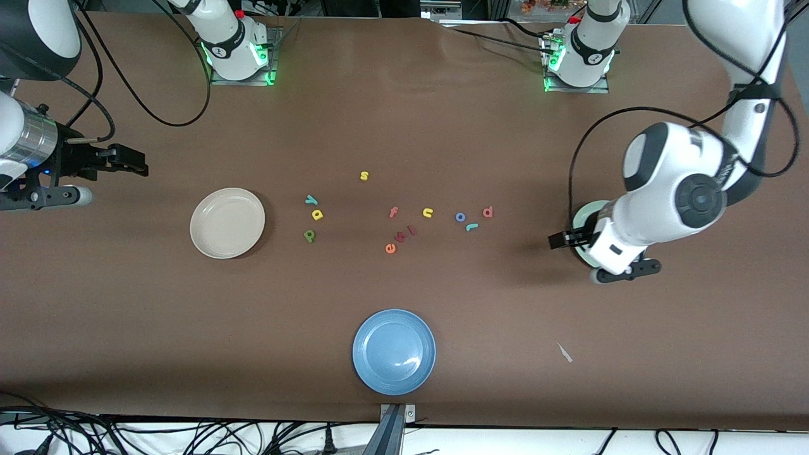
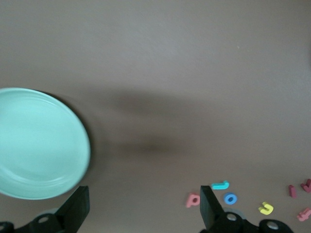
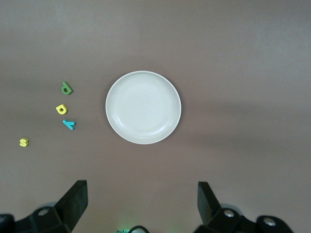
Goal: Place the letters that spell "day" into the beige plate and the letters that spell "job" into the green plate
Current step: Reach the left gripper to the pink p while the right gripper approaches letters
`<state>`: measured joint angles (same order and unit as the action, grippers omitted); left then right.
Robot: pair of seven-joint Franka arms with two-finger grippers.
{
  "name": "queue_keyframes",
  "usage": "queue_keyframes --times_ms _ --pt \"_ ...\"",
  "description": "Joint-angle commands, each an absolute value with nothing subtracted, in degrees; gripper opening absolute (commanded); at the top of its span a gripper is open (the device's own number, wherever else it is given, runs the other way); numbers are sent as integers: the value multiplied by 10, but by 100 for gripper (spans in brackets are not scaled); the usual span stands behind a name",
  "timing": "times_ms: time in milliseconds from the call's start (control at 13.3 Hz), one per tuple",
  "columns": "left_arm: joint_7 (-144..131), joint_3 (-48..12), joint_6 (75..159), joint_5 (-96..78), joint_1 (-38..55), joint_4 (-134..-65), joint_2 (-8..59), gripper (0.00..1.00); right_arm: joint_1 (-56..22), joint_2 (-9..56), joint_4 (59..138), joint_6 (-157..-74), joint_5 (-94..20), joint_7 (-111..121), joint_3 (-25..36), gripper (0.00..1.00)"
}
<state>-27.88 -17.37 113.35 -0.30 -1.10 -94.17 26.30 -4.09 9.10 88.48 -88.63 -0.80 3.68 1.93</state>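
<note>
The beige plate (image 1: pixel 227 222) (image 3: pixel 143 107) lies toward the right arm's end. Beside it are the teal y (image 1: pixel 311 200) (image 3: pixel 69 124), yellow a (image 1: pixel 317 215) (image 3: pixel 61 108) and green d (image 1: pixel 309 236) (image 3: pixel 66 88). The blue o (image 1: pixel 461 217) (image 2: pixel 230 198), teal j (image 1: pixel 471 227) (image 2: pixel 221 185) and salmon d (image 1: pixel 487 212) (image 2: pixel 193 199) lie toward the left arm's end. The green plate (image 1: pixel 583 218) (image 2: pixel 39 143) is partly hidden under the left arm. My left gripper (image 1: pixel 559 240) (image 2: pixel 144 194) hangs open and empty over bare table beside that plate. My right gripper (image 1: pixel 140 165) (image 3: pixel 142 189) is open and empty over the table's end.
Other letters lie mid-table: a yellow s (image 1: pixel 364 175), a reddish f (image 1: pixel 393 212), a yellow n (image 1: pixel 428 213), an orange e (image 1: pixel 390 248) and two small red ones beside it. A blue plate (image 1: pixel 394 351) sits near the front edge, with a paper scrap (image 1: pixel 564 352) toward the left arm's end.
</note>
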Motion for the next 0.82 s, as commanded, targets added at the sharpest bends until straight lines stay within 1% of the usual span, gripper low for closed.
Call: queue_keyframes --times_ms 0,150,375,450,600,674,749 --pt "-324 -170 1226 1 31 -1005 264 100 -49 91 886 -896 -8 34 15 100" --pt "-325 -170 1299 1 53 -1072 263 100 -69 97 886 -896 -8 34 15 100" --pt "-325 -170 1361 3 81 -1134 265 100 -83 98 883 -899 -10 18 15 100" --pt "-325 -170 1372 4 87 -1146 265 100 -85 99 884 -899 -10 18 15 100" --pt "-330 -168 1375 5 105 -1148 276 99 -102 108 886 -897 -10 18 15 100" --pt "-331 -168 1376 8 109 -1148 282 96 -109 114 887 -898 -10 18 15 100" --pt "-331 -168 1376 9 112 -1148 287 89 -119 125 886 -903 -11 18 15 100"
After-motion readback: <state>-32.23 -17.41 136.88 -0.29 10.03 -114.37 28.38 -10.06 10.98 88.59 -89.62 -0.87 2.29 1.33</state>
